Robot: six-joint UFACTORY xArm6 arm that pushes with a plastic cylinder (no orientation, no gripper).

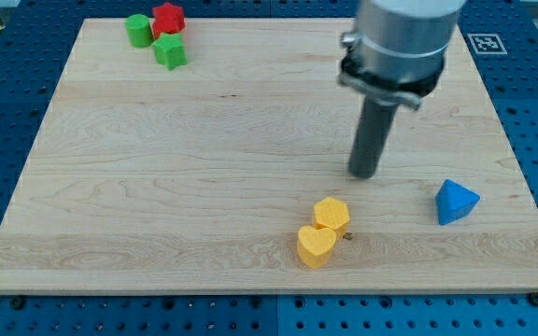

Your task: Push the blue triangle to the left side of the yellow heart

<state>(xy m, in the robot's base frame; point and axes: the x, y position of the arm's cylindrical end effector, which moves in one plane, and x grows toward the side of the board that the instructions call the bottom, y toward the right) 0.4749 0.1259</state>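
Observation:
The blue triangle (457, 202) lies on the wooden board at the view's lower right. The yellow heart (316, 246) lies near the board's bottom edge, centre-right, touching a yellow hexagon (332, 214) just above and right of it. My tip (364, 174) rests on the board up and to the left of the blue triangle and up and to the right of the yellow blocks, apart from all of them.
A green cylinder (139, 30), a red star (168, 17) and a green block (170, 52) cluster at the board's top left. The wooden board (176, 168) lies on a blue perforated table. The arm's grey body (400, 42) hangs over the top right.

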